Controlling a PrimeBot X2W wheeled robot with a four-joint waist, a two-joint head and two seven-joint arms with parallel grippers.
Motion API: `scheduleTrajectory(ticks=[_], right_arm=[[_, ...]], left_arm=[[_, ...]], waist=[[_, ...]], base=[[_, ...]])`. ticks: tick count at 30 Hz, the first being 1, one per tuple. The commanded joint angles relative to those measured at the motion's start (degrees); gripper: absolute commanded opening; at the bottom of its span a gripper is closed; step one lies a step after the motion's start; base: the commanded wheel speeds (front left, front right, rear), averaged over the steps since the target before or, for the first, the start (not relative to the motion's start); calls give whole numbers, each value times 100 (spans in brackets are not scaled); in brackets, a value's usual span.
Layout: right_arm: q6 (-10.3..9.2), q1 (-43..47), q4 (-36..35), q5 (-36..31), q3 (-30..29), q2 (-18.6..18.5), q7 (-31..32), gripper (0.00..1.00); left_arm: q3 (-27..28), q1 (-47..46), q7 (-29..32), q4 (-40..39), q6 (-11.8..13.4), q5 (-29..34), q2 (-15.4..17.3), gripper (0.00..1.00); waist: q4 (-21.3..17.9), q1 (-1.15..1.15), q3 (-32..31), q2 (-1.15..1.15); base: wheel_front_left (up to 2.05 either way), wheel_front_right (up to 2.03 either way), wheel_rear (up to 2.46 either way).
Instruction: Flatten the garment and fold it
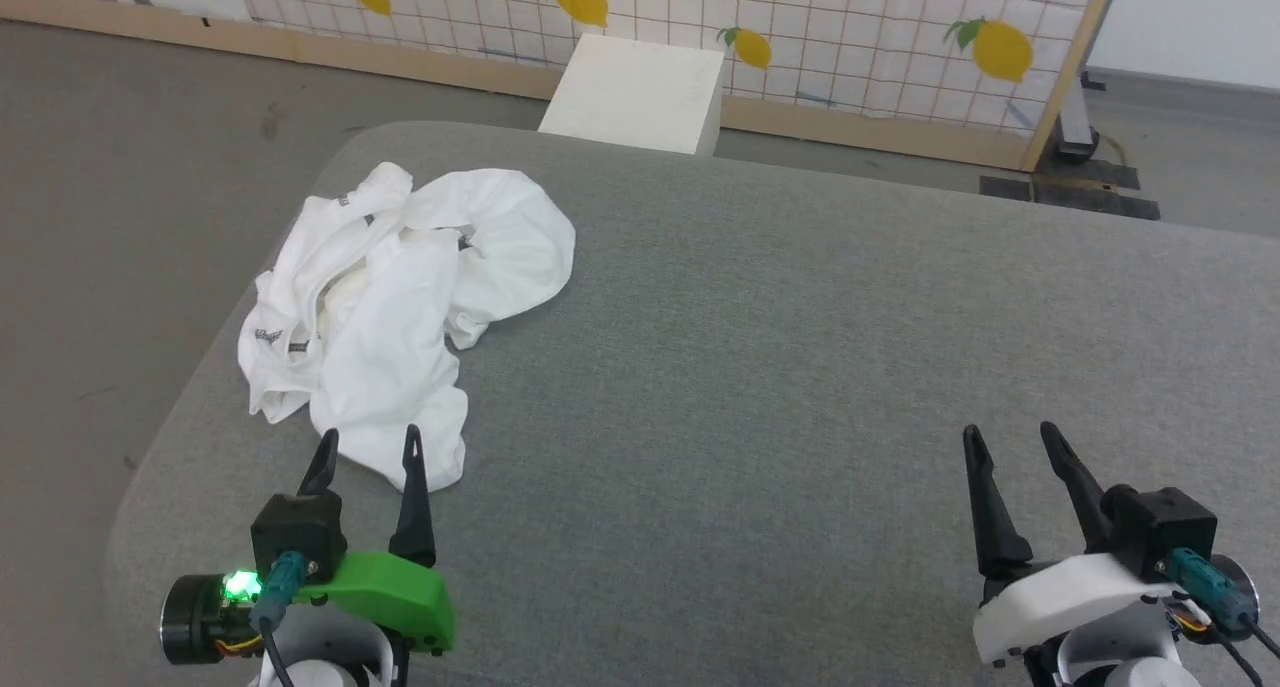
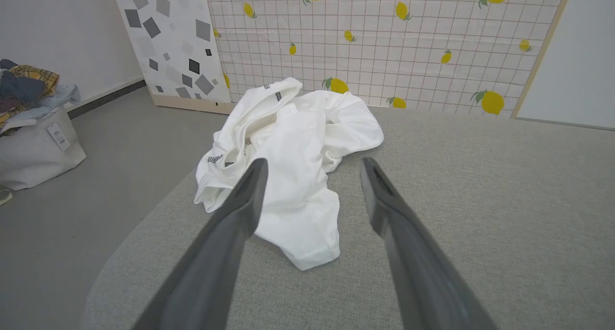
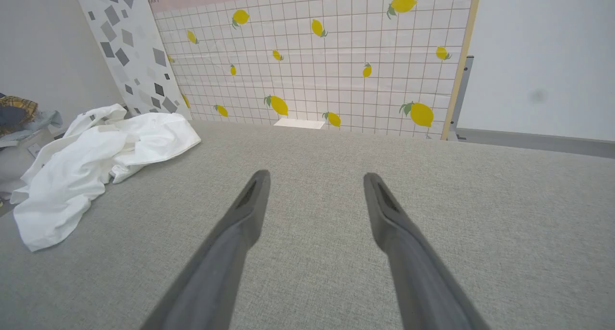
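Well, garment crumpled by L gripper, jaws apart, maybe touching.

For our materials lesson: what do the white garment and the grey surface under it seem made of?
The garment: thin, soft matte fabric, perhaps cotton knit; it crumples into loose folds. The grey surface: textile covering, judging by its fine weave.

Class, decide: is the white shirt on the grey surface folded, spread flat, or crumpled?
Crumpled. The garment lies in a bunched heap near the left edge of the grey surface, neither flattened nor folded.
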Motion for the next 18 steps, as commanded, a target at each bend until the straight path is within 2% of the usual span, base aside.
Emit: scheduleTrajectory(ticks=[1, 18], right_arm=[[9, 85, 45, 66, -24, 5, -65, 100], [12, 133, 247, 207, -70, 6, -267, 100]], left_arm=[[-6, -79, -57, 29, 39, -51, -6, 100], [13, -88, -258, 135, 104, -99, -9, 100]], waist=[[68, 0, 4, 0], [463, 0, -11, 0]], base=[[0, 0, 0], [0, 0, 0]])
